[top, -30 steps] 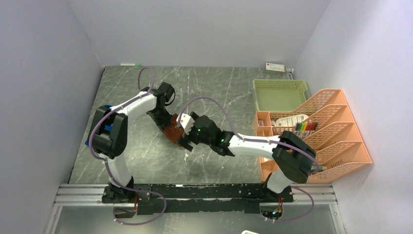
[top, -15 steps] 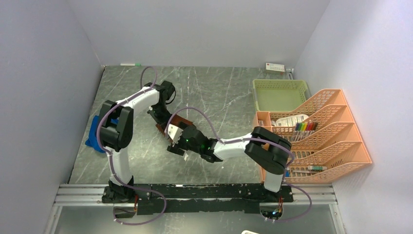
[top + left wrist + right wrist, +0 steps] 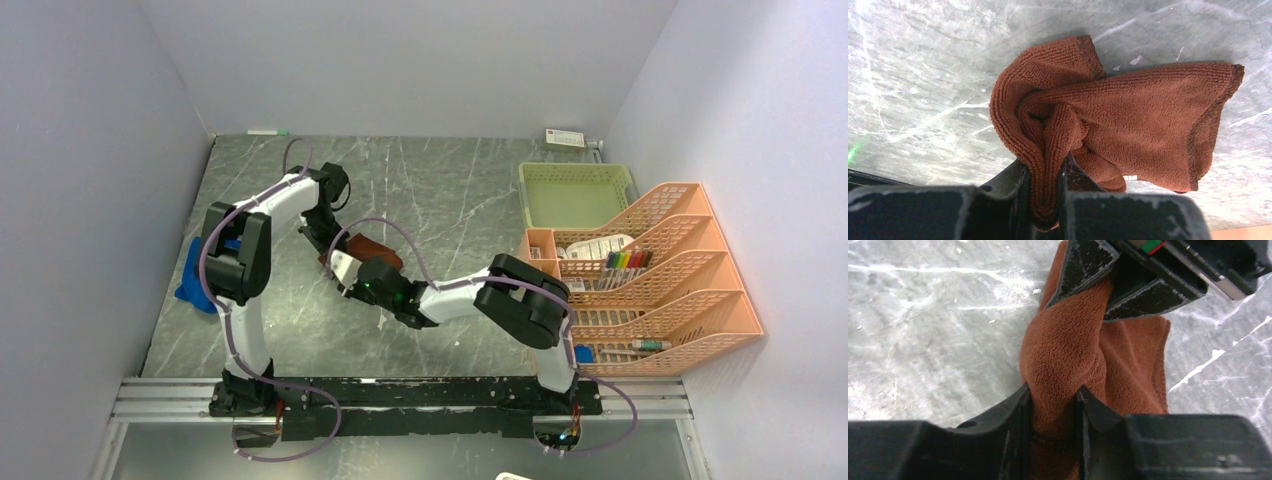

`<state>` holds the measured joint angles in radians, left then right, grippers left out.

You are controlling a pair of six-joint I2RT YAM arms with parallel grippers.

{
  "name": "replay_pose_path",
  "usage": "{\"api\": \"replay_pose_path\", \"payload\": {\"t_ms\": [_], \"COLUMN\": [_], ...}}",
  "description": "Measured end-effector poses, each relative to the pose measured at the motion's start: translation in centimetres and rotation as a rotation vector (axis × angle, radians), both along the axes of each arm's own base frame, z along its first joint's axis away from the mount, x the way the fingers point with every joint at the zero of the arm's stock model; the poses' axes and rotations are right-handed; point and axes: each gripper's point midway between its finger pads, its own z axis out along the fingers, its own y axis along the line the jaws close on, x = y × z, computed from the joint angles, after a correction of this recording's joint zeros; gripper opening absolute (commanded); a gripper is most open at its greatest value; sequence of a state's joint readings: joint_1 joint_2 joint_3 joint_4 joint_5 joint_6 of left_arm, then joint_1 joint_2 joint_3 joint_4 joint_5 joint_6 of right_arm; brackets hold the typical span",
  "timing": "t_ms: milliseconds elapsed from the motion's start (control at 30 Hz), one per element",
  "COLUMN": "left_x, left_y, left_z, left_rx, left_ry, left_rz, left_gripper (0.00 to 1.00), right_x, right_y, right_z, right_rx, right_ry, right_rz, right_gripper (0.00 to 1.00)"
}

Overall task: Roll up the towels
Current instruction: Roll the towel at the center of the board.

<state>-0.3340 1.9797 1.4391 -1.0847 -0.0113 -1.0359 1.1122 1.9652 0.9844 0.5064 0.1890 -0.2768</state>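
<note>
**Top external view.** The rust-brown towel (image 3: 368,247) is lying bunched near the middle of the grey marbled surface (image 3: 450,190). The left tool (image 3: 328,248) and the right tool (image 3: 345,278) are meeting at its near-left side. The blue towel (image 3: 194,282) is sitting at the surface's left edge, well apart.

**Left wrist view.** The left tool (image 3: 1045,172) is pinching a thick fold of the rust-brown towel (image 3: 1128,115) between narrowly set fingers. The rest of the cloth is spreading away over the surface (image 3: 923,75).

**Right wrist view.** The right tool (image 3: 1053,400) is clamping a rounded fold of the rust-brown towel (image 3: 1063,355), with both fingers pressing into the cloth. The left tool (image 3: 1110,287) is gripping the far end, just beyond.
</note>
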Motion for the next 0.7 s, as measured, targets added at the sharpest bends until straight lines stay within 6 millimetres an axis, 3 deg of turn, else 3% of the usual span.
{"api": "replay_pose_path", "payload": {"t_ms": [33, 67, 133, 300, 433, 700], "left_x": [0.0, 0.0, 0.1, 0.2, 0.8, 2.1], "left_y": [0.0, 0.1, 0.3, 1.0, 2.1, 4.5], "left_z": [0.0, 0.0, 0.0, 0.7, 2.3, 8.3], "left_rx": [-0.005, -0.008, -0.011, -0.006, 0.009, -0.003], "left_ry": [0.002, 0.004, 0.004, 0.005, -0.026, -0.217], "left_rz": [-0.001, -0.002, -0.002, -0.021, -0.031, -0.042], "left_gripper": [0.07, 0.10, 0.36, 0.68, 0.77, 0.80], "right_x": [0.0, 0.1, 0.2, 0.2, 0.5, 1.5], "right_y": [0.1, 0.3, 0.4, 0.6, 0.7, 0.0], "right_z": [-0.2, -0.2, 0.0, 0.0, 0.0, 1.0], "right_rx": [0.000, -0.001, -0.004, 0.020, 0.081, 0.275], "right_ry": [0.010, 0.013, 0.022, 0.065, 0.153, 0.447], "right_rz": [-0.005, -0.007, -0.016, -0.029, -0.026, -0.005], "right_gripper": [0.00, 0.00, 0.00, 0.00, 0.00, 0.00]}}
